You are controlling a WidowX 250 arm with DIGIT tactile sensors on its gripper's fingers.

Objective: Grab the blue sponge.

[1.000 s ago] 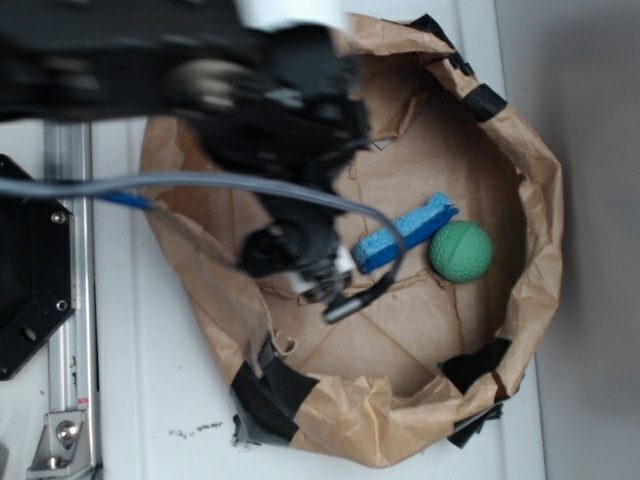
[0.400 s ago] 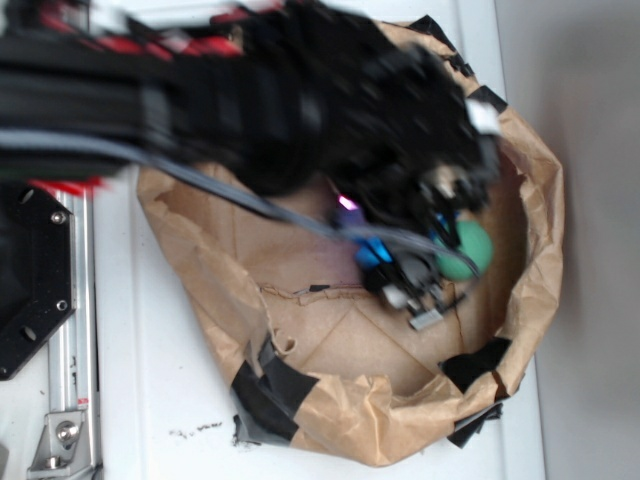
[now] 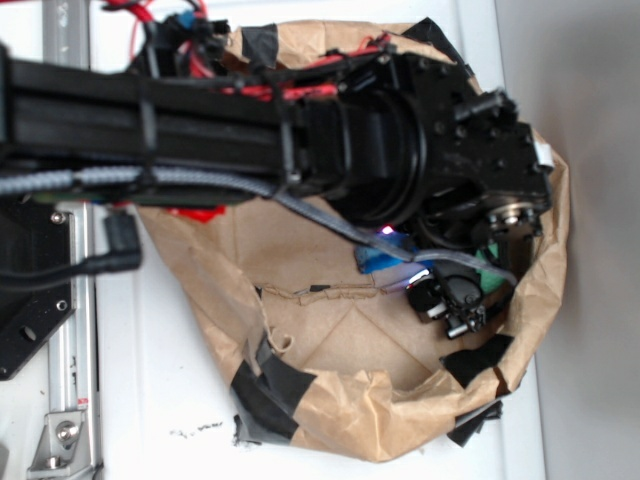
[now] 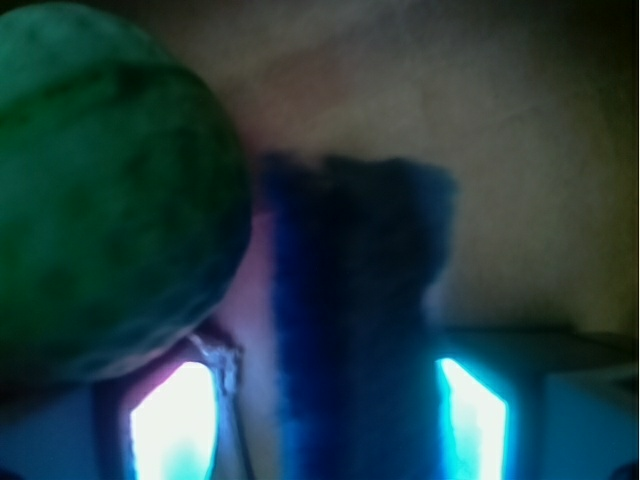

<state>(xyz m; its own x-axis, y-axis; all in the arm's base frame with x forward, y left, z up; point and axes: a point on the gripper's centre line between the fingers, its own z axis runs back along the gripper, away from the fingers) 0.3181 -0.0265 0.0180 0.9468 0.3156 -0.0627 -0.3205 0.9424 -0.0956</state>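
Note:
The blue sponge (image 4: 350, 320) lies lengthwise between my two fingers in the wrist view, dark and blurred on the brown paper. My gripper (image 4: 320, 420) is open and straddles it. The right fingertip (image 4: 470, 420) is close against the sponge's edge, and a small gap shows beside the left fingertip (image 4: 170, 420). From the exterior view only one end of the sponge (image 3: 378, 262) shows under the arm, and the gripper (image 3: 455, 305) is low inside the paper nest.
A round green ball (image 4: 100, 190) sits right beside the left finger, and only a sliver of the ball (image 3: 490, 280) shows outside. Crumpled brown paper walls (image 3: 330, 420) patched with black tape ring the spot. A metal rail (image 3: 70, 330) runs along the left.
The arm has swung from the left side of the paper nest to the right and come down over the sponge, which now lies between the fingers and is mostly covered.

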